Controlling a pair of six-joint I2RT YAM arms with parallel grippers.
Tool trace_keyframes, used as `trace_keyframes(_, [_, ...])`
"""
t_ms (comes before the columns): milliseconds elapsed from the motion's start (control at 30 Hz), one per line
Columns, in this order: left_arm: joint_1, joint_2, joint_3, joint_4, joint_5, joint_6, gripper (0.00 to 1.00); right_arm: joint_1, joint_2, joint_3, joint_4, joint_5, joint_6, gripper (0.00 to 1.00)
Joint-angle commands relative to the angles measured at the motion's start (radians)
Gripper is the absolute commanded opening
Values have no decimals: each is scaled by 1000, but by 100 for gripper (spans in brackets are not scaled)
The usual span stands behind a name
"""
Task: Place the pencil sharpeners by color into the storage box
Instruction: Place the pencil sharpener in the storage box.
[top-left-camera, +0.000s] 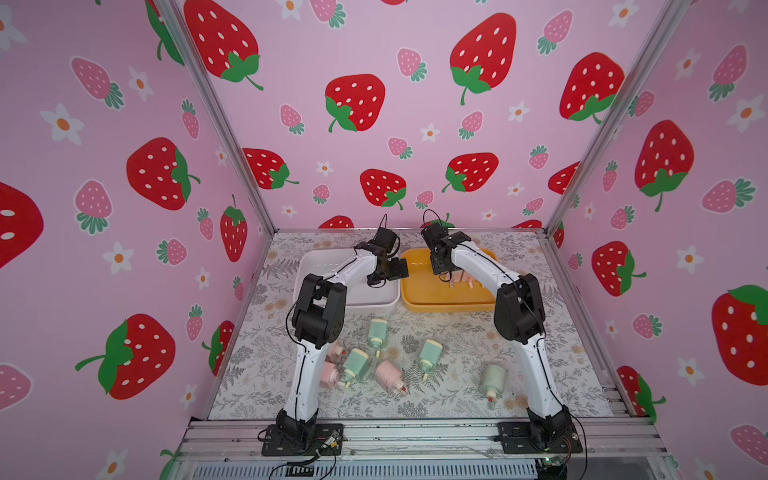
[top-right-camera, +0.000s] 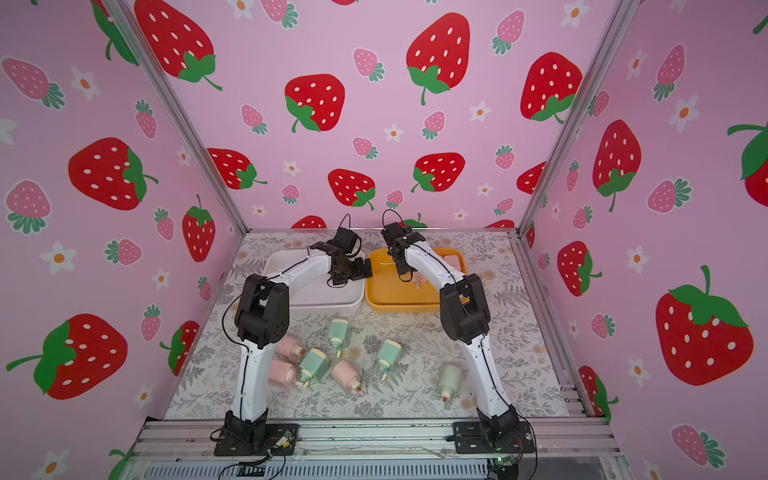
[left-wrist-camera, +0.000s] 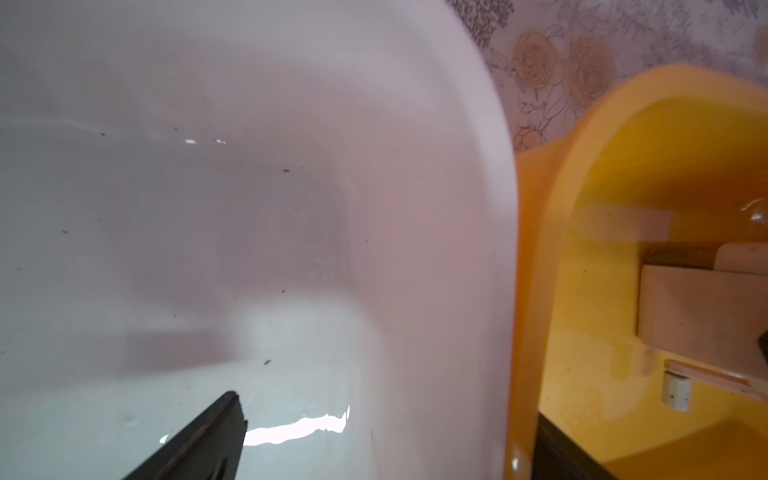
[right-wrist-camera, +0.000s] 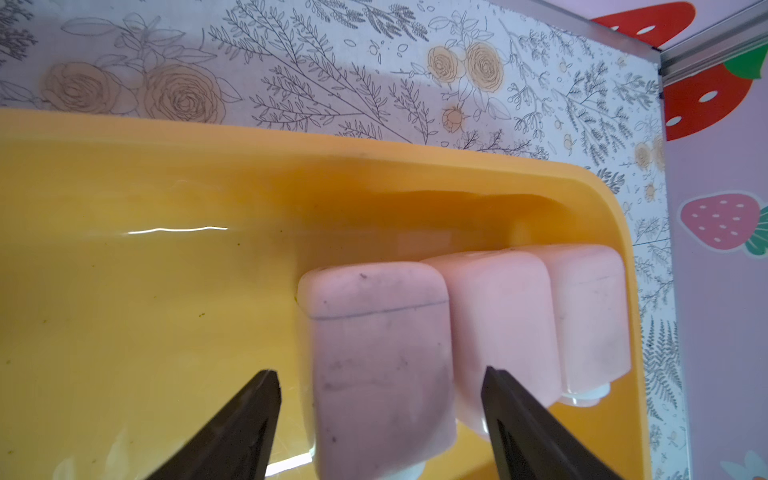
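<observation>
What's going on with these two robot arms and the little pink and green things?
The robot is sorting pencil sharpeners by color. Three pink sharpeners sit side by side in the yellow tray, and the right end effector stands open astride the end one, not gripping. The left end effector is open where the empty-looking white tray adjoins it. Four green sharpeners and three more pink ones lie loose on the table.

So two boxes sit side by side at the back of the table (top-left-camera: 457, 328), touching: left box (top-left-camera: 318, 259), right box (top-left-camera: 419, 306). Three sharpeners (right-wrist-camera: 498, 316) lie in a row in the right box's back right corner. Seven loose sharpeners (top-left-camera: 388, 374) are scattered in front, between the left arm (top-left-camera: 305, 374) and right arm (top-left-camera: 536, 370).
</observation>
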Motion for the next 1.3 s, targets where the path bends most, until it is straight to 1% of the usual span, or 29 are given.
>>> trace_keyframes(0, [3,6,29,-28,-1,10,100,8,-60,-20,24,31,-38,89])
trace_keyframes(67, [3,10,31,-30,2,9,99,9,-59,-25,25,42,-52,92])
trace_keyframes(133, [3,12,33,-30,4,7,100,10,-52,-29,25,55,-69,100])
trace_keyframes(333, [3,14,35,-36,5,8,100,10,-6,-9,5,75,-121,100])
trace_keyframes(467, [3,15,36,-39,4,7,100,9,33,36,-35,97,-137,100])
trace_keyframes(600, [3,18,34,-38,2,7,100,10,44,36,-35,107,-154,100])
trace_keyframes(1267, [3,9,19,-44,-15,10,100,8,64,40,-68,214,-139,100])
